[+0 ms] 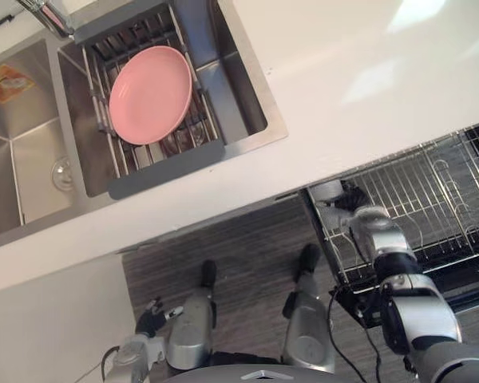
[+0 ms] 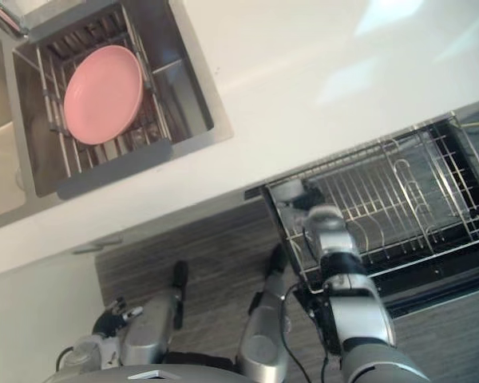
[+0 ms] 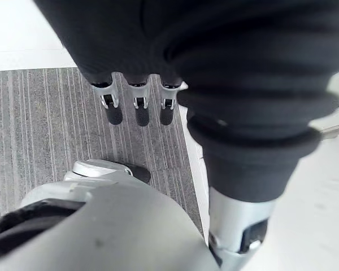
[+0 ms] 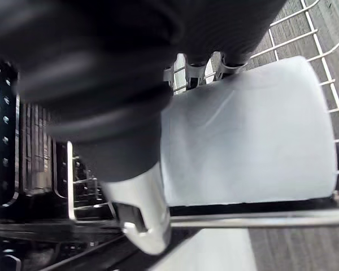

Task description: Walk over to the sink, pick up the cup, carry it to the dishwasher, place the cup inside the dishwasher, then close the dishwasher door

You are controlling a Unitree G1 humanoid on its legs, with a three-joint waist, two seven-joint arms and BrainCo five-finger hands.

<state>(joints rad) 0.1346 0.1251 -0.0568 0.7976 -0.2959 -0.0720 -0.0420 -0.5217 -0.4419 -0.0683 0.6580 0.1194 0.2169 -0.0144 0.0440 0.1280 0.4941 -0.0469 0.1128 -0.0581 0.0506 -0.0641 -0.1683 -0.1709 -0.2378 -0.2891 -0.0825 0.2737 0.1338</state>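
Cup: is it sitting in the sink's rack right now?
No, the cup is beside the open right hand at the dishwasher rack; the sink's rack holds a pink plate.

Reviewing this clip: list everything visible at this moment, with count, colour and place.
steel double sink: one, silver, set in the countertop
white countertop: one, white, above the dishwasher
metal tap: one, silver, behind the sink
wire sink rack: one, grey-framed, across the right basin
round pink plate: one, pink, on the sink rack
dishwasher wire rack: one, silver, pulled out
white cylindrical cup: one, white, at the dishwasher rack's sink-side corner
right hand: one, open, beside the cup
left hand: one, open, low over the striped grey floor
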